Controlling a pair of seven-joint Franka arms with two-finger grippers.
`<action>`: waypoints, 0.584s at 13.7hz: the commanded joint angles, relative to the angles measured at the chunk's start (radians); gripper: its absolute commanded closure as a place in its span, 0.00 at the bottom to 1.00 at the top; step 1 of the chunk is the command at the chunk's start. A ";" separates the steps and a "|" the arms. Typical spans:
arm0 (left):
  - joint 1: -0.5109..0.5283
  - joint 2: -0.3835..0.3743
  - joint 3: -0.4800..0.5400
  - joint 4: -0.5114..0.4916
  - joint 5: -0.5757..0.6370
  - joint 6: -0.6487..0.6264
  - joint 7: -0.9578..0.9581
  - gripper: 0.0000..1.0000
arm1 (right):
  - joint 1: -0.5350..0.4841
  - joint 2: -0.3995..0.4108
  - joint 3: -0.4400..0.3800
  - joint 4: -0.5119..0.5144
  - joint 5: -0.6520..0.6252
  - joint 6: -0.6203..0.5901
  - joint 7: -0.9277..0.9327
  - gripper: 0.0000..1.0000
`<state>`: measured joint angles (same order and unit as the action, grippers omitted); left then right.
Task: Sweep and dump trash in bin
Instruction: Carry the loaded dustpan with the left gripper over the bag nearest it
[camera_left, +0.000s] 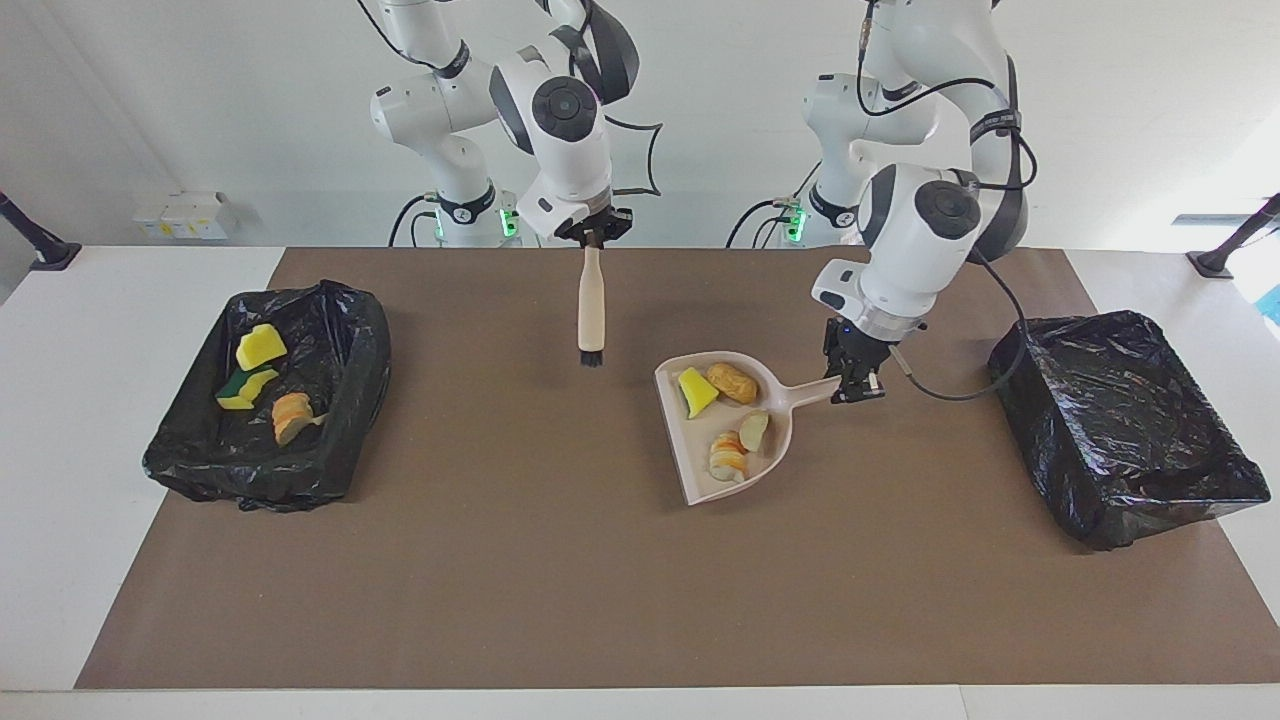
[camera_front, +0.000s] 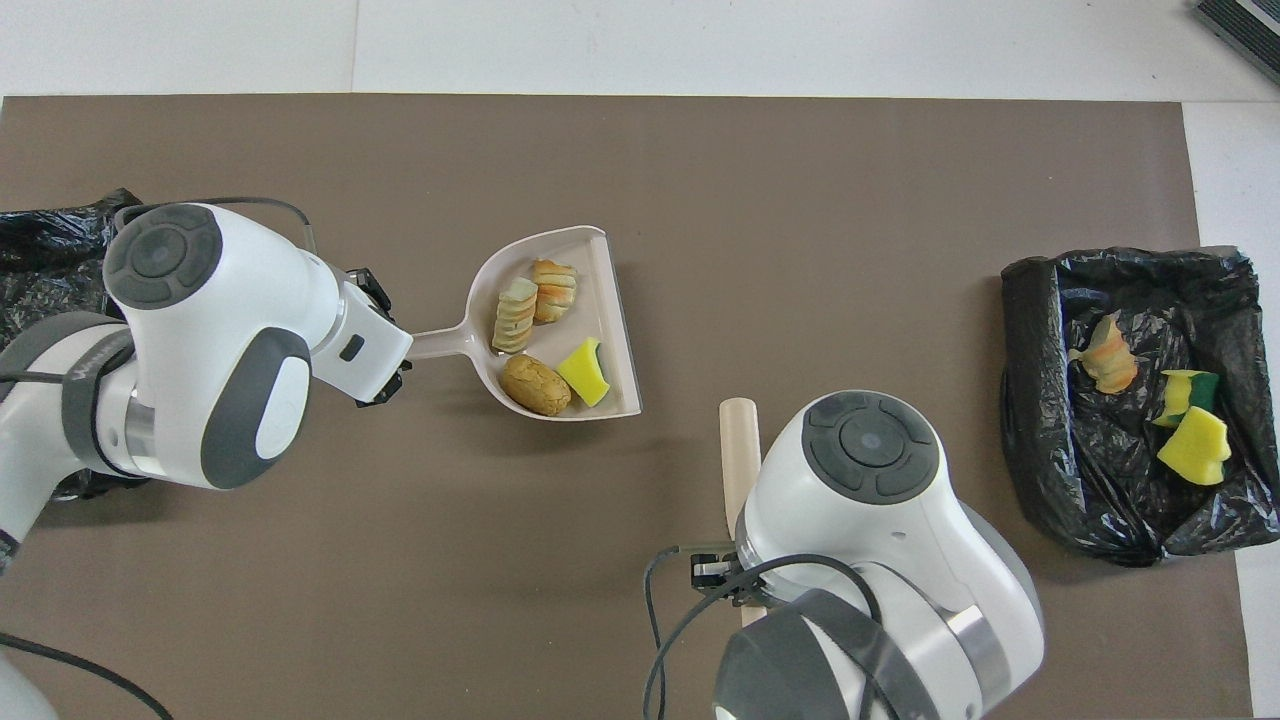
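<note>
My left gripper (camera_left: 855, 385) (camera_front: 392, 352) is shut on the handle of the beige dustpan (camera_left: 690, 470) (camera_front: 620, 330), held level at the middle of the brown mat. In the pan lie a yellow sponge piece (camera_left: 696, 388) (camera_front: 585, 370), a brown lump (camera_left: 733, 382) (camera_front: 535, 385) and two striped foam chunks (camera_left: 728, 457) (camera_front: 553, 290). My right gripper (camera_left: 592, 235) is shut on the beige brush (camera_left: 591, 300) (camera_front: 738, 440), which hangs bristles down over the mat beside the pan. In the overhead view the right arm hides its gripper.
A black-lined bin (camera_left: 350, 400) (camera_front: 1030, 400) at the right arm's end holds two yellow-green sponge pieces (camera_left: 260, 346) and an orange chunk (camera_left: 291, 415). Another black-lined bin (camera_left: 1120, 420) (camera_front: 40, 250) stands at the left arm's end; no trash shows in it.
</note>
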<state>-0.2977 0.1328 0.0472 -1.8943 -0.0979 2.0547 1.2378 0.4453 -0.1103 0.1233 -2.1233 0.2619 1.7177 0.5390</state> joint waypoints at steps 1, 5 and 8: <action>0.089 -0.007 -0.009 0.072 -0.034 -0.083 0.118 1.00 | 0.056 0.006 -0.001 -0.056 0.028 0.104 0.010 1.00; 0.231 -0.006 -0.010 0.126 -0.059 -0.156 0.314 1.00 | 0.151 0.064 -0.002 -0.072 0.028 0.222 0.050 1.00; 0.336 -0.006 -0.010 0.145 -0.060 -0.191 0.446 1.00 | 0.177 0.084 -0.001 -0.087 0.028 0.253 0.062 1.00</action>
<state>-0.0269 0.1315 0.0481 -1.7784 -0.1336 1.9103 1.5947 0.6113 -0.0287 0.1247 -2.1935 0.2722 1.9453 0.5765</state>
